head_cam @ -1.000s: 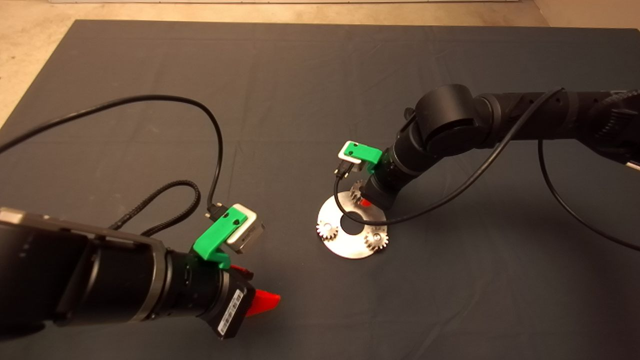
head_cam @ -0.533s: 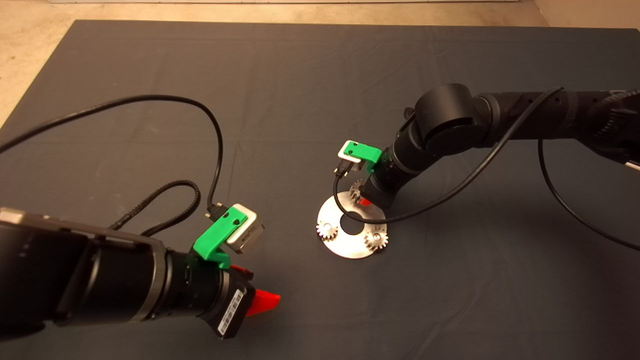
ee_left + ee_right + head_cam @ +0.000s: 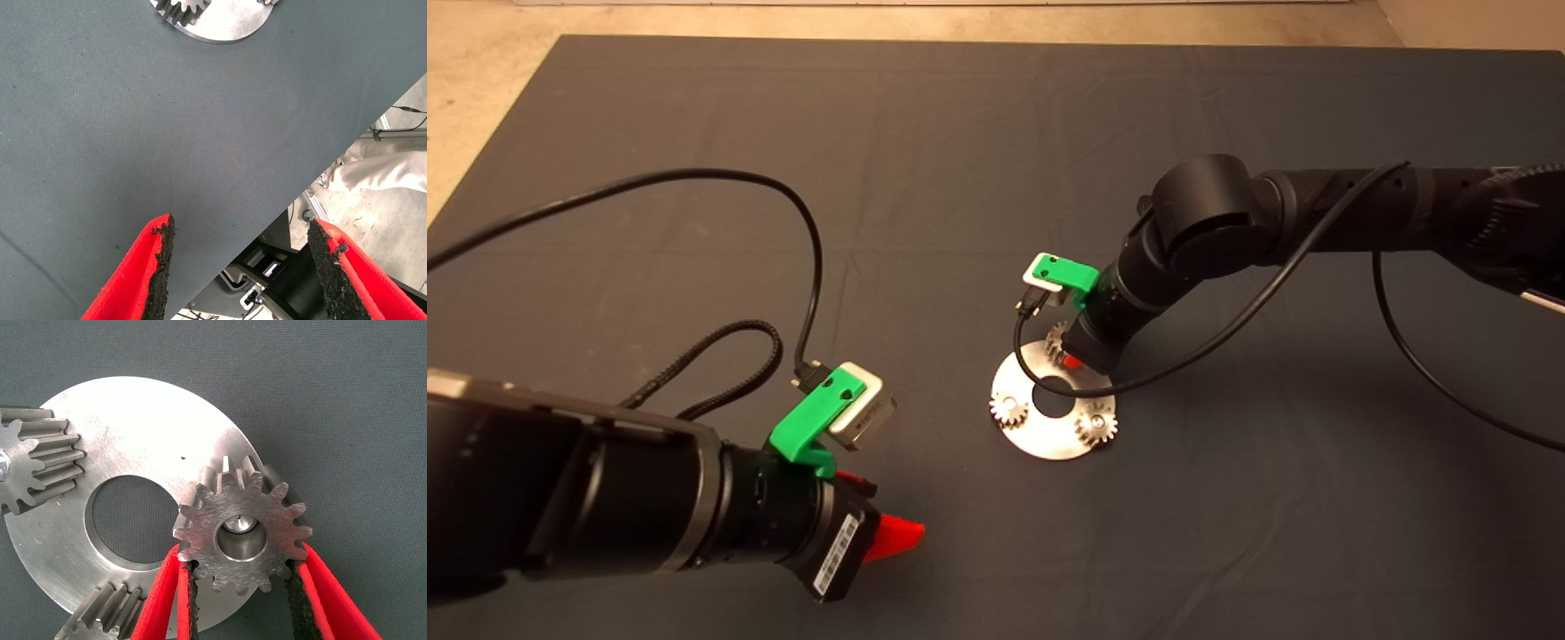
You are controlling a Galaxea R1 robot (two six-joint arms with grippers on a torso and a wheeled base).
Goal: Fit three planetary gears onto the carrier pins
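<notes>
Steel third gear (image 3: 240, 530), clamped in the right gripper (image 3: 241, 600), hovers over the disc's (image 3: 143, 447) last pin (image 3: 238, 523); misalignment risks jamming. Left gripper (image 3: 237, 267) waits near the disc, fingers apart.

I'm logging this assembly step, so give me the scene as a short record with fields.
carrier disc: silver carrier disc on the dark mat
gears seated: two gears on their pins
third gear: third gear over the last pin, pin tip visible in its bore
right gripper: right gripper shut on the third gear
left gripper: left gripper open, idle above the mat's near edge
</notes>
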